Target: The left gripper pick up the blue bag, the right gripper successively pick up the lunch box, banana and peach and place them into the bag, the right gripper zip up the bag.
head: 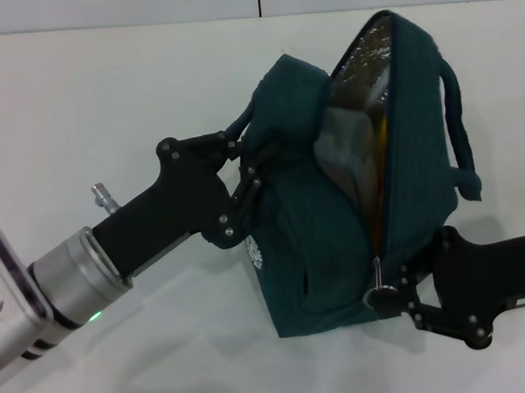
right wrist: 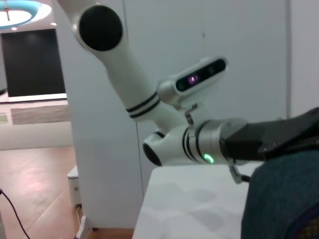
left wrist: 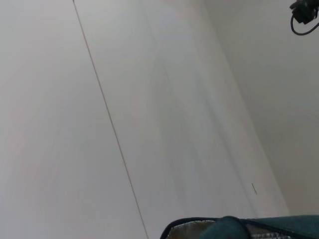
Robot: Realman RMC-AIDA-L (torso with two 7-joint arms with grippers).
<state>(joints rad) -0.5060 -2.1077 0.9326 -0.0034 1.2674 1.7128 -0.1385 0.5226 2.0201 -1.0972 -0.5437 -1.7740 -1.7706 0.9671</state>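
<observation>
The blue bag [head: 336,236] stands on the white table [head: 105,99], its top zipper open along most of its length and the silver lining showing. My left gripper [head: 246,175] reaches through the bag's left handle to its side and holds it up. My right gripper [head: 386,294] is at the bag's near end, shut on the zipper pull [head: 375,274]. Inside the opening I see a pale grey shape, likely the lunch box [head: 340,147], and a yellow strip, likely the banana [head: 382,131]. The peach is hidden. The bag's rim shows in the left wrist view [left wrist: 239,229], and its side in the right wrist view [right wrist: 284,199].
The bag's other handle [head: 459,122] hangs over its right side. In the right wrist view my left arm [right wrist: 199,144] reaches in over the table edge [right wrist: 164,199], with a wall and room floor behind.
</observation>
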